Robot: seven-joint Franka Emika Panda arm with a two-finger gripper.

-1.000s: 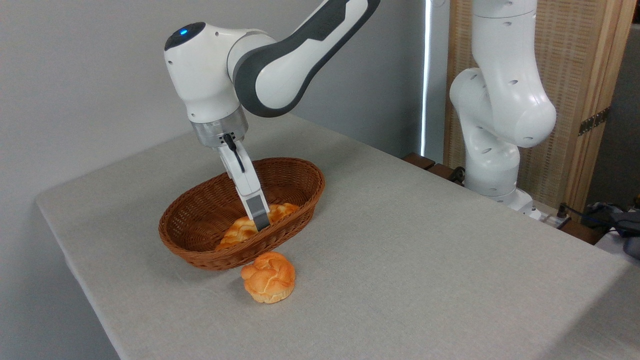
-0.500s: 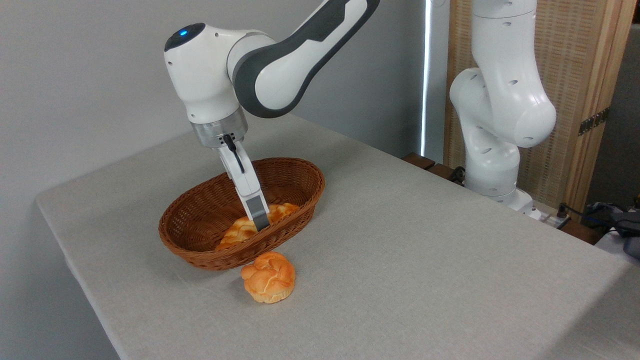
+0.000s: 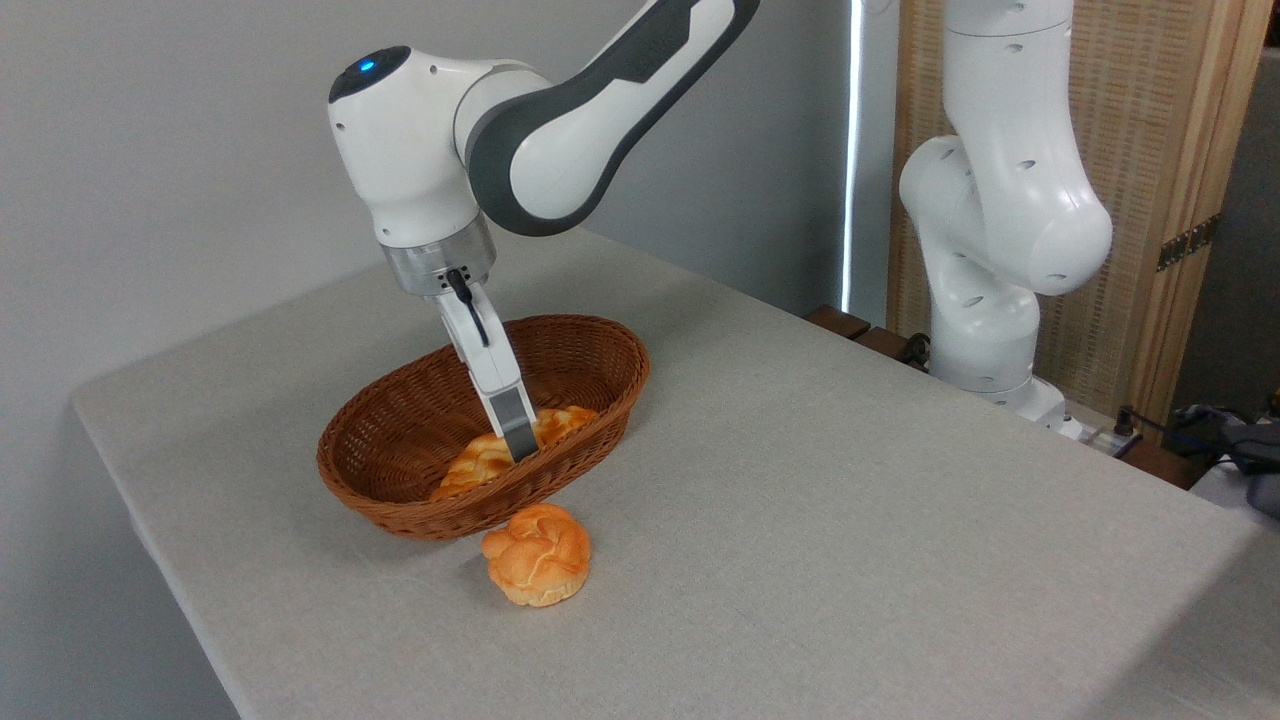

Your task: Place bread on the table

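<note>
Bread point(image 3: 490, 458) lay in basket point(image 3: 400, 500) near table's point(image 3: 850, 500) left edge, likely light, soft; best pinched mid-loaf; gripper point(image 3: 520, 448) on it, grip unclear.

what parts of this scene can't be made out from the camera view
- End effector: seen side-on, so whether it is open or shut on the bread is unclear.
- Bread: its lower side is hidden behind the near wall of the basket, its middle behind the near finger.
- Table: the near corners are cut off by the bottom and right frame edges.
- Dark objects at the right edge: cut off, too small to identify.
</note>
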